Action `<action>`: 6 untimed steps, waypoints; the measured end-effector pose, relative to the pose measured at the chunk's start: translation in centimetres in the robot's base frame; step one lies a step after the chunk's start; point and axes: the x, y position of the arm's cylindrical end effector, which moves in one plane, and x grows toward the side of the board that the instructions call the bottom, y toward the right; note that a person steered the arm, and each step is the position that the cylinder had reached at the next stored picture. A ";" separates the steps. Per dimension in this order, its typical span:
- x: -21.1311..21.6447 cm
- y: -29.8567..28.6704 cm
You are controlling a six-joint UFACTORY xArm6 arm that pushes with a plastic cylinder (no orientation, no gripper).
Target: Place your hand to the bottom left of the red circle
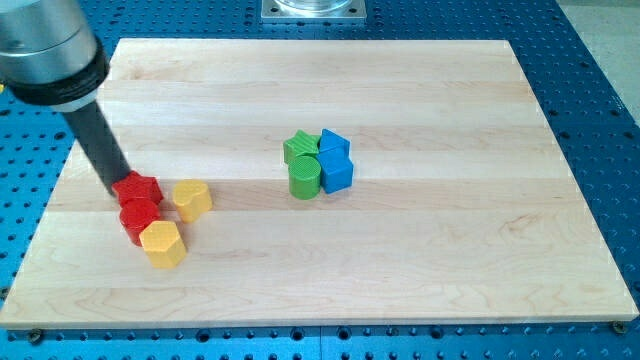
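The red circle [138,219] is sitting near the board's [420,270] left side, low down. A red star [138,188] is touching it from above, and a yellow hexagon [163,244] is touching it from below on the right. A yellow heart [192,199] is sitting just to its right. My tip [116,189] is resting at the star's left edge, up and left of the circle. I have no claw to open or shut, only this rod.

I am thinking I could bump the star or the circle if I am sliding straight down. That could shove the circle into the hexagon and move my target.

There is bare wood left of the circle and below it, before the board's left edge. The green [304,166] and blue blocks [335,160] are sitting far away in the middle.
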 end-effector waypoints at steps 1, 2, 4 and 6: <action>-0.6 1.8; -0.6 2.1; -0.6 -5.4; 8.2 -7.6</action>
